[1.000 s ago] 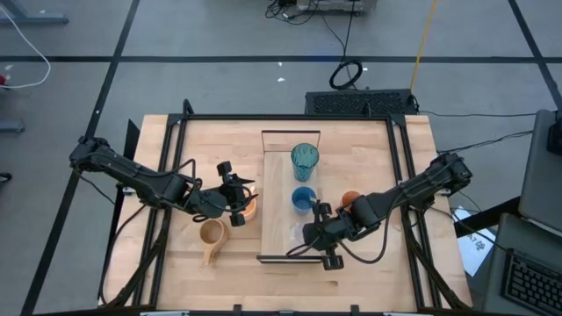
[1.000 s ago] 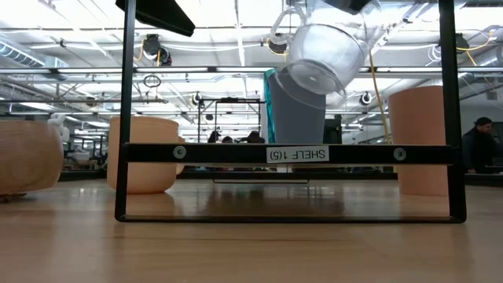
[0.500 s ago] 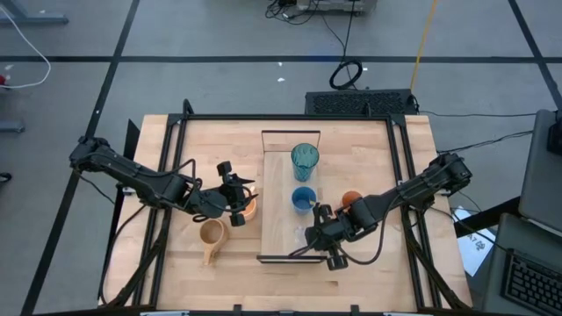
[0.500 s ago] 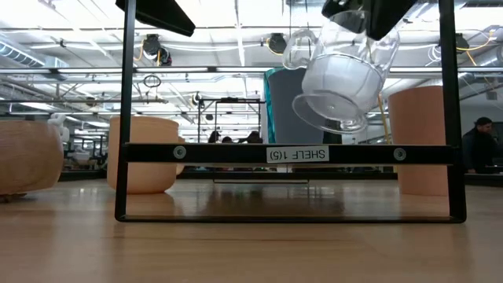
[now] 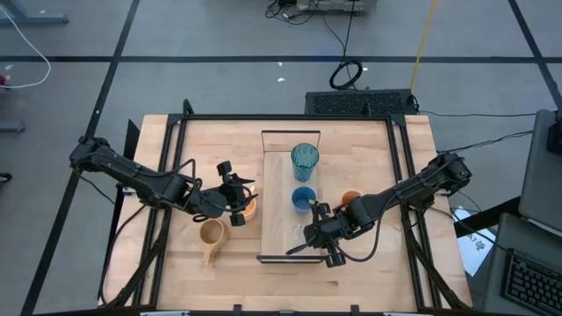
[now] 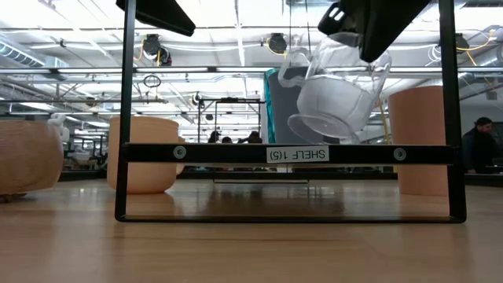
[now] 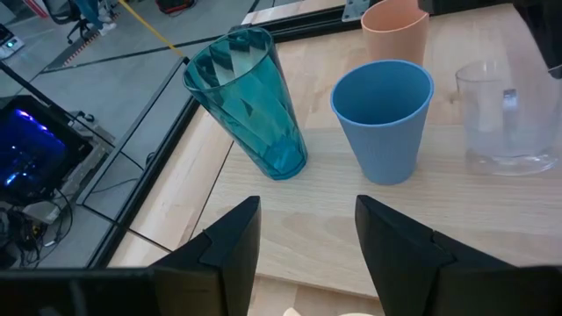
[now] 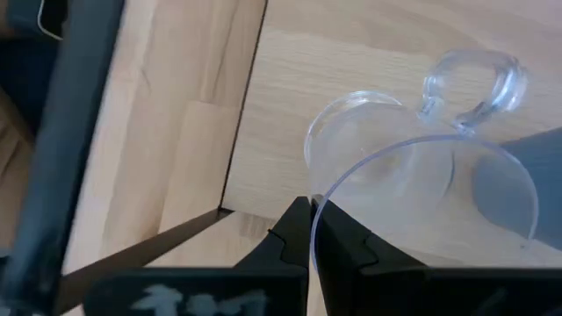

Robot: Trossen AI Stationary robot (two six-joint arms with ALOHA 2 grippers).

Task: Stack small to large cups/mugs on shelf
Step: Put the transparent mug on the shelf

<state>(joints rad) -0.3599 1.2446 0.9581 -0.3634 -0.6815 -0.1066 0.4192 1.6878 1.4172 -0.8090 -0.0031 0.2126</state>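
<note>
The shelf (image 5: pixel 277 175) lies in the table's middle, and the teal tumbler (image 5: pixel 304 162) and blue cup (image 5: pixel 303 199) stand on it. My right gripper (image 5: pixel 318 230) is shut on the tiny clear glass (image 6: pixel 334 98) above the shelf's near end. The orange cup (image 5: pixel 349 200) stands on the table right of the shelf. My left gripper (image 5: pixel 235 200) is open at the orange mug (image 5: pixel 249 207), left of the shelf; I cannot tell whether it touches the mug. The tan mug (image 5: pixel 212 235) stands nearer. My right gripper pinches the clear glass's rim (image 8: pixel 318 206), one finger inside the glass and one outside. The fingers come slanting down from the table's right. The glass is lifted clear of the shelf and tilted, its base (image 6: pixel 314 126) low and its ring handle (image 8: pixel 474 83) on the far side from the fingers.
The shelf's near dark rail (image 6: pixel 287 154) stands just below and in front of the held glass. Bare board (image 5: pixel 279 237) lies between the blue cup and that rail. Dark frame rails (image 5: pixel 399 184) run along the table's sides.
My right gripper has gone down toward the shelf's near end with the clear glass. The glass now hangs lower and has tipped nearer to upright, its base turned more downward.
</note>
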